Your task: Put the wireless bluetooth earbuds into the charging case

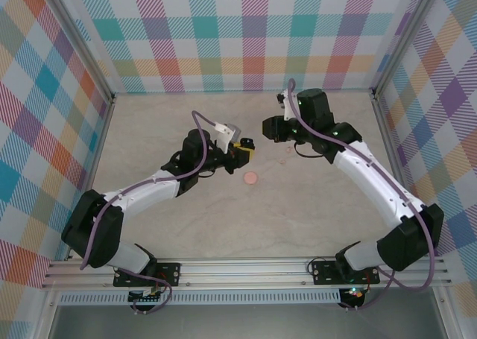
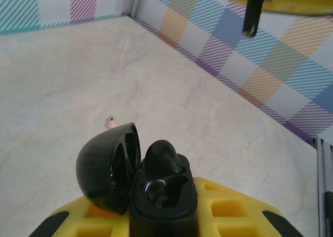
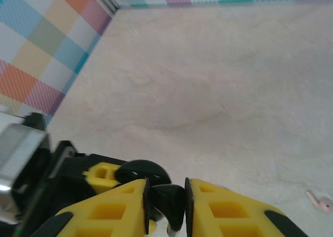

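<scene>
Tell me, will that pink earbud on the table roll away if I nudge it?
The pink earbud looks tiny, probably very light, so a nudge would likely skid it across the smooth table. Its stem-like end should stop it rolling far. Its rounded shell may slip when pinched.

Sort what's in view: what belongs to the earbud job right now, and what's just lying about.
In the job: black charging case, open, held by the left gripper; black earbud pinched in the right gripper.
Lying about on the table: pink earbud; round pink case, both untouched.
</scene>
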Tool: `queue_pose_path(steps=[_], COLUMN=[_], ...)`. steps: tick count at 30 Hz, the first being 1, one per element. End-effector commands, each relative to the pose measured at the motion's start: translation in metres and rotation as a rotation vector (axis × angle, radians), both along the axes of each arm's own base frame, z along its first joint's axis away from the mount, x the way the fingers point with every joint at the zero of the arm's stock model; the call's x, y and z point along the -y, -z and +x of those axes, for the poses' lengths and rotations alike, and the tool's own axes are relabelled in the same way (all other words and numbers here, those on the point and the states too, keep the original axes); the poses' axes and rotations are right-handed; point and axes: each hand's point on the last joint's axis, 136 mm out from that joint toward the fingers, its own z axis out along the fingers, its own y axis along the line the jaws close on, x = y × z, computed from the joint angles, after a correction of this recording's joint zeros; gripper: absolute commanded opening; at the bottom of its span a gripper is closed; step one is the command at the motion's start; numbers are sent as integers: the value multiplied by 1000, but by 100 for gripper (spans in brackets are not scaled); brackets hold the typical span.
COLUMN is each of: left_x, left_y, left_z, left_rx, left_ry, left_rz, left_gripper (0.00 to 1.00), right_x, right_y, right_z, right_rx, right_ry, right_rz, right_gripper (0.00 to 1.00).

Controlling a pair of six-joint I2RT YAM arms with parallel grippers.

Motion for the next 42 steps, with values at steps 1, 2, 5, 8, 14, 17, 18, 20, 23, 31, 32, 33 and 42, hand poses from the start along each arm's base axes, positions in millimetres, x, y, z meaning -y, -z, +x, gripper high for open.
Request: queue_pose_path(steps=[1, 2, 5, 8, 14, 17, 18, 20, 23, 31, 32, 33, 42], left_x=[10, 11, 15, 18, 23, 23, 23, 23, 23, 21, 21, 21, 20], left_y=[-26, -28, -36, -43, -57, -63, -65, -69, -74, -83, -84, -86, -95], left_z=[-4, -6, -10, -13, -20, -20, -21, -21, -23, -24, -23, -24, -27], left_rx=[136, 142, 163, 175, 193, 204, 206, 212, 221, 237, 239, 244, 262], left_ry=[93, 107, 140, 166, 206, 201, 201, 202, 203, 197, 194, 195, 205], left_rz=[-85, -95, -121, -139, -163, -175, -179, -185, -193, -205, -206, -208, -216], left_gripper=[7, 7, 8, 8, 8, 9, 8, 8, 9, 8, 8, 8, 9], right_x=[-11, -12, -15, -19, -26, -28, -29, -30, -32, -36, -36, -36, -36], right_y=[-25, -29, -37, -43, -45, -46, -46, -46, -45, -42, -43, -42, -37], right_z=[-11, -14, -22, -27, -34, -36, -37, -38, -38, -41, -42, -42, -43], right_rx=[85, 99, 127, 143, 159, 162, 161, 162, 161, 153, 155, 153, 147], right_ry=[-68, -79, -103, -126, -159, -168, -174, -178, -183, -205, -207, -209, -211], right_rz=[65, 72, 93, 102, 104, 107, 107, 106, 104, 99, 100, 99, 80], right_gripper=[27, 27, 28, 28, 28, 28, 28, 28, 28, 28, 28, 28, 28])
